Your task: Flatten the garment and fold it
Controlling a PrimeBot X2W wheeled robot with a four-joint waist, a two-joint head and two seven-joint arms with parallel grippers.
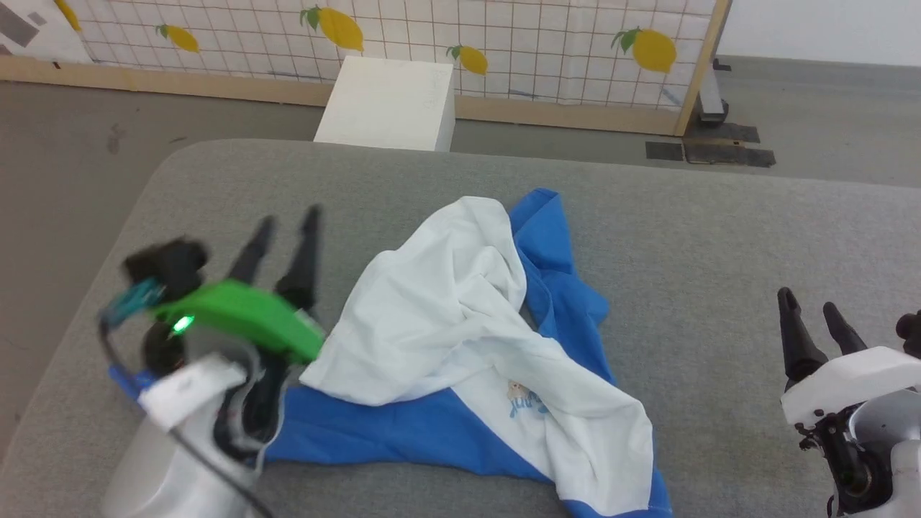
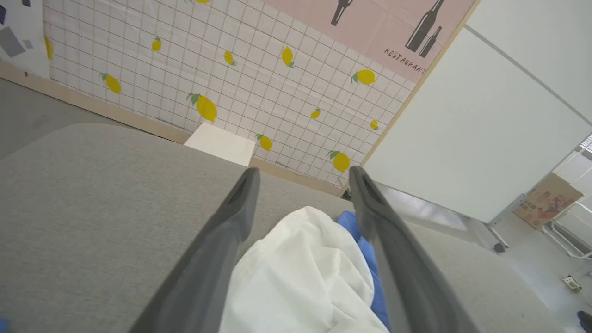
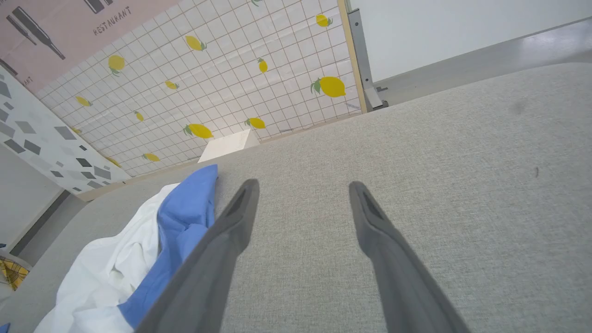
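Soft white cloth, bright blue sleeves, the garment (image 1: 460, 316) lay rumpled on the grey woven table (image 1: 719, 237), my dark tapered left fingers (image 1: 304, 252) spread empty just beside it, my right fingers (image 1: 793, 334) parted too, well apart.

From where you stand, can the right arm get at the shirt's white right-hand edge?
Probably yes. The right gripper is open and empty, and bare grey surface is all that lies between it and the garment. The left gripper sits at the garment's other side, out of its path.
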